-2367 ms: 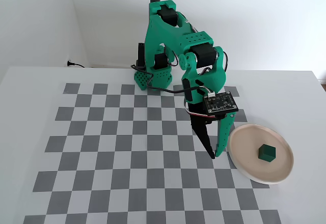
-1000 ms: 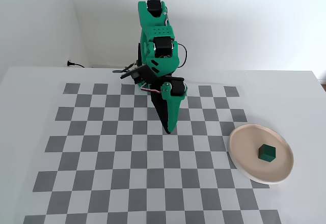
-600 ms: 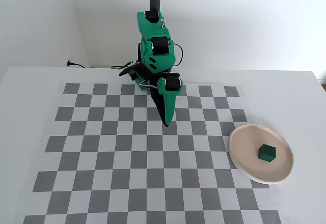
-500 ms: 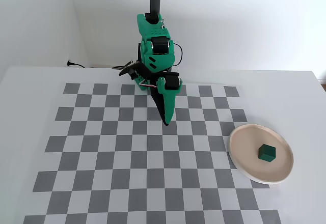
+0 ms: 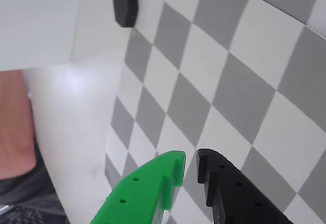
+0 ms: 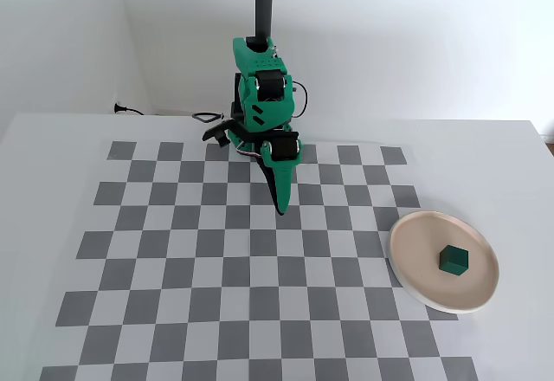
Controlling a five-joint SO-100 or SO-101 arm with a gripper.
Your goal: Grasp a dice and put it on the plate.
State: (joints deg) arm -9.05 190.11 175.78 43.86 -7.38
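Note:
The dice (image 6: 453, 260), a small dark green cube, lies on the pale pinkish plate (image 6: 415, 242) at the right of the checker mat in the fixed view. The green arm stands at the mat's far edge, its gripper (image 6: 281, 209) pointing down at the mat, well left of the plate. In the wrist view the gripper (image 5: 191, 160) shows a green finger (image 5: 153, 188) and a black finger (image 5: 229, 188) with only a narrow gap and nothing between them. Dice and plate are out of the wrist view.
The grey-and-white checker mat (image 6: 216, 268) covers the white table. A black cable and plug (image 6: 121, 108) lie by the back wall, another cable (image 6: 208, 119) near the arm's base. A black part (image 5: 125, 2) and skin-coloured shape (image 5: 15, 127) show in the wrist view.

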